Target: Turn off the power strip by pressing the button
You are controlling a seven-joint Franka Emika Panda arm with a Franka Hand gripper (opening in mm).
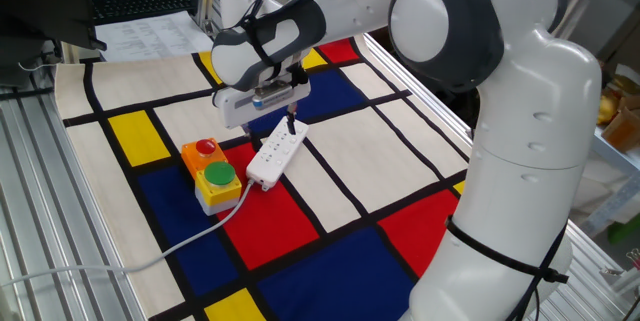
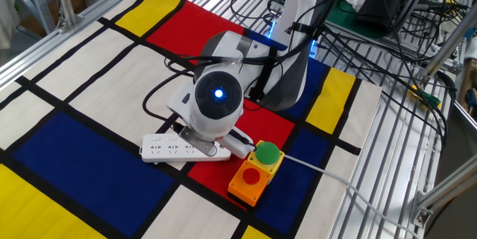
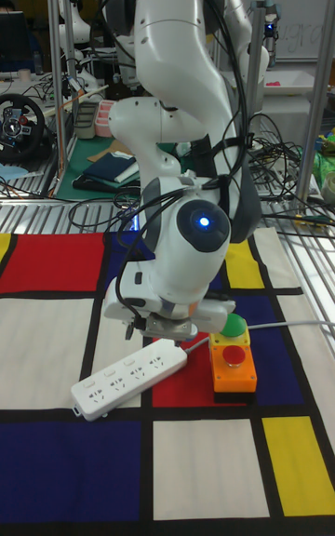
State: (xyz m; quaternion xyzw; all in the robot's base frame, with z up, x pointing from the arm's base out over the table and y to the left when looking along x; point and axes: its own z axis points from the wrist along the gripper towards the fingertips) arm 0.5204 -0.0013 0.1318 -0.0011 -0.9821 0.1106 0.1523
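The white power strip [image 1: 276,152] lies on the checked cloth, one end next to a yellow box. It also shows in the other fixed view as power strip [image 2: 170,149] and in the tall view as power strip [image 3: 128,374]. My gripper [image 1: 287,116] hangs just above the strip's far end, pointing down, with one dark fingertip [image 1: 291,114] showing. In the other two views the round wrist [image 2: 218,102] covers the fingers and the strip's end nearest the box. The strip's own button is too small to make out, or is hidden under the gripper.
A yellow and orange box [image 1: 213,172] with a red and a green round button stands beside the strip. A pale grey cable [image 1: 170,247] runs from there to the cloth's near left edge. Metal rails and loose black cables [image 2: 358,53] border the cloth.
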